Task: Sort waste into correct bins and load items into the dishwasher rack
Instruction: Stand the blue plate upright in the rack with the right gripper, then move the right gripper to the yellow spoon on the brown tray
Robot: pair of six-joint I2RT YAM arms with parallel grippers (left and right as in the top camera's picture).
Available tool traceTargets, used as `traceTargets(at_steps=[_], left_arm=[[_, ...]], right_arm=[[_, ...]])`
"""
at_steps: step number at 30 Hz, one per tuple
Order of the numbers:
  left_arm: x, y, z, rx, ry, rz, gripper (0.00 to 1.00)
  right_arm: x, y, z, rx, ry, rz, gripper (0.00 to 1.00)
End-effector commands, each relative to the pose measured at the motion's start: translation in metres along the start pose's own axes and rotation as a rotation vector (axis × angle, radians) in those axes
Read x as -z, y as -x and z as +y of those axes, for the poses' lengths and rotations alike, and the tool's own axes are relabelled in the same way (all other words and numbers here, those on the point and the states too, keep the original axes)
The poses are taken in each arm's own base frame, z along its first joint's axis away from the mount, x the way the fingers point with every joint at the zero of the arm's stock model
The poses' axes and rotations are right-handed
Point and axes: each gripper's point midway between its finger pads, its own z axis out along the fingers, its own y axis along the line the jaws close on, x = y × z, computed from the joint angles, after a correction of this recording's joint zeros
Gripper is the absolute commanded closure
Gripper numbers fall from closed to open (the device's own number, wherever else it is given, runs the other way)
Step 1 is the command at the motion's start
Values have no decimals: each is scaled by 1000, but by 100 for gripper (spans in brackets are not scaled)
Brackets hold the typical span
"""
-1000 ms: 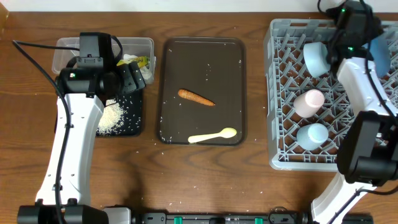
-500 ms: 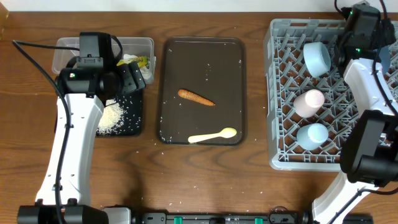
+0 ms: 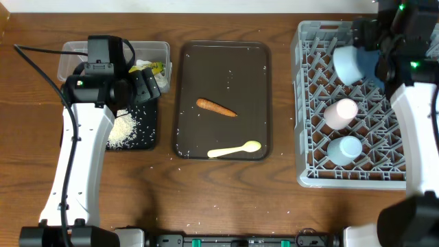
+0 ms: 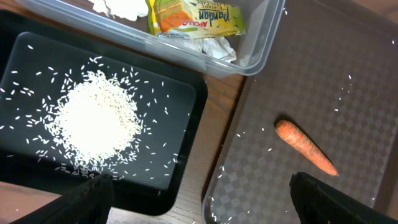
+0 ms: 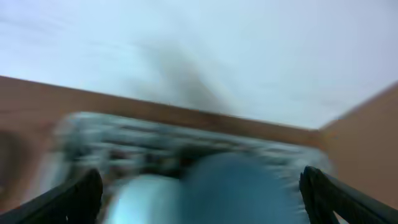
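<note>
A: White links of our left arm rise from the near edge of the desk, and the wrist folds to the right above the black tray. What do we see of the left fingers?

B: We see them spread wide with nothing between them, hanging over the seam where the black tray meets the brown serving tray. Rice lies heaped in the black tray, with loose grains scattered around the heap.

A: And the clear tub?

B: We find the snack wrapper and the tissue inside it. The carrot lies on the serving tray, well apart from the spoon at that tray's near edge.

A: How does our right arm stand?

B: It stretches along the right side of the rack, with its wrist over the far corner. Its camera is blurred, yet we make out the right fingers set far apart and holding nothing.

A: In the rack we count the bowl, a pink-white cup and two light blue cups.
</note>
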Motion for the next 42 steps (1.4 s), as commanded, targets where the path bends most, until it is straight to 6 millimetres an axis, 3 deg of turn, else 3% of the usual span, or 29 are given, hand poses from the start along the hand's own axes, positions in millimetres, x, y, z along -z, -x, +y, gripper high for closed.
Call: traceTargets(at_steps=[1,5,12,19,23,28,37,42], left_arm=[[6,6,1,2,7,-22,7],[6,6,1,2,7,-22,7],[6,6,1,2,7,-22,7],[6,6,1,2,7,-22,7],[6,6,1,2,7,-22,7],[6,6,1,2,7,-22,7],[6,6,1,2,7,-22,7],[6,6,1,2,7,-22,7]], right_arm=[[0,-8,27,-220,141,40,1],[4,-23,41,-284,207,111,1],[21,-20,101,-307,473,142,11],[34,-25,200,-268,567,214,13],[31,-48,255,-229,585,294,12],[20,-87,306,-174,630,401,13],[8,-151,367,-63,680,531,17],[12,-168,391,61,731,520,19]])
